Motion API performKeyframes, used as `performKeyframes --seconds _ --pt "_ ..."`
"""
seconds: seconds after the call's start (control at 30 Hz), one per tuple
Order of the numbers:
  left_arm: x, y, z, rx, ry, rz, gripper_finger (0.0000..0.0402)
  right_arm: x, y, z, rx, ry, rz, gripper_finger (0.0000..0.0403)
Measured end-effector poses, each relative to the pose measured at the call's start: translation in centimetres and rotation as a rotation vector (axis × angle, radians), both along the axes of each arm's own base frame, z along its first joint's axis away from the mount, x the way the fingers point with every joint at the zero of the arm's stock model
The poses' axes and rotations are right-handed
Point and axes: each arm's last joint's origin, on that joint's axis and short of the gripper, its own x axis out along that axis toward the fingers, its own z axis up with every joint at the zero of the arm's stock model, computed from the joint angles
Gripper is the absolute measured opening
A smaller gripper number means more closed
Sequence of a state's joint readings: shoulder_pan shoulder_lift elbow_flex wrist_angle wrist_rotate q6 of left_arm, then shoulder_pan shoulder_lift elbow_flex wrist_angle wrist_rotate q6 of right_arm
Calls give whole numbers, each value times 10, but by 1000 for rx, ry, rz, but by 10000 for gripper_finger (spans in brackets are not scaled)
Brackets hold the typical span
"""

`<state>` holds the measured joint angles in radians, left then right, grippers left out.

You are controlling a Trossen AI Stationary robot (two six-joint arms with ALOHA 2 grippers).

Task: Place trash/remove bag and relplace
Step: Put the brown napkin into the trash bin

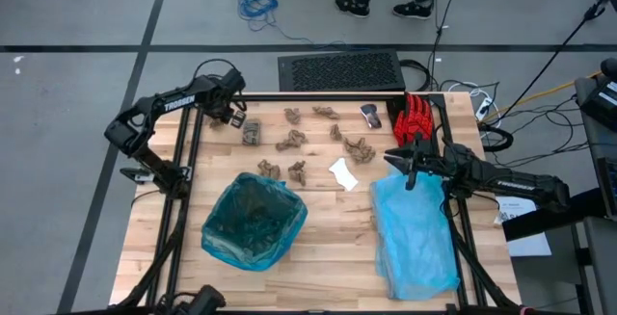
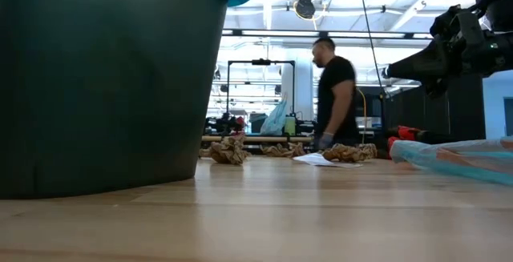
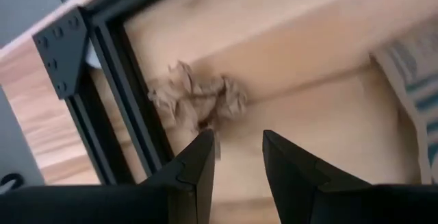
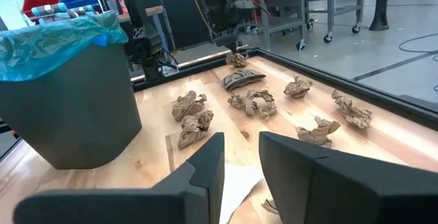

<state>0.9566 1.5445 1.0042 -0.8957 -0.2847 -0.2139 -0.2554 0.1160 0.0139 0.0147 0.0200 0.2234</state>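
1. Legibly, "TROSSEN" in white letters runs along the left arm's forearm link; no other writing can be read.
2. Landmark: the bin (image 1: 254, 221), dark-walled, lined with the bag (image 1: 253, 204), standing on the wooden bench (image 1: 328, 248) toward its near-left part. The bag's mouth faces straight up; its teal plastic is folded out over the rim, as the right wrist view shows (image 4: 55, 42).
3. Trash (image 1: 289, 142): crumpled brown paper scraps lie loosely strewn on the bench beyond the bin, the scatter's long axis running left to right across the far half. One white scrap (image 1: 342, 173) lies flat, right of the bin and beyond it. A small dark silvery piece (image 1: 370, 116) sits further right, near the far edge.
4. Left tool (image 1: 234, 115): at the far-left corner, well beyond the bin, directly over one brown scrap (image 3: 198, 101); fingers (image 3: 198, 166) parted with a clear gap, holding nothing.
5. Right tool (image 1: 405, 161): right of the bin, raised above the bench; fingers (image 4: 205, 162) slightly apart, nothing between them.
6. Paler sky-blue bag (image 1: 415, 233) lies flat right of the bin, long axis far to near. A red glove (image 1: 416, 118) lies beyond it.
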Motion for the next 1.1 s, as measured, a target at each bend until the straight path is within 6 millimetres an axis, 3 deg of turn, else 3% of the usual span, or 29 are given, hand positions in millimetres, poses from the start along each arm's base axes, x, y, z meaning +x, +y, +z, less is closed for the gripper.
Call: performKeyframes --seconds 0.17,0.43,0.67,0.83,1.1 --pt "-8 13 -14 -73 -40 37 121 0 0 0 0 0 0 95" --pt "-9 29 -54 -185 8 41 121 0 0 0 0 -2 0 96" --pt "-7 32 -70 -227 62 13 104 0 0 0 -1 -4 0 96" --pt "-4 29 -63 -170 124 -43 15 0 0 0 -1 -4 -1 96" --pt "-9 20 -15 -84 143 -42 1 0 0 0 -1 -4 -1 96"
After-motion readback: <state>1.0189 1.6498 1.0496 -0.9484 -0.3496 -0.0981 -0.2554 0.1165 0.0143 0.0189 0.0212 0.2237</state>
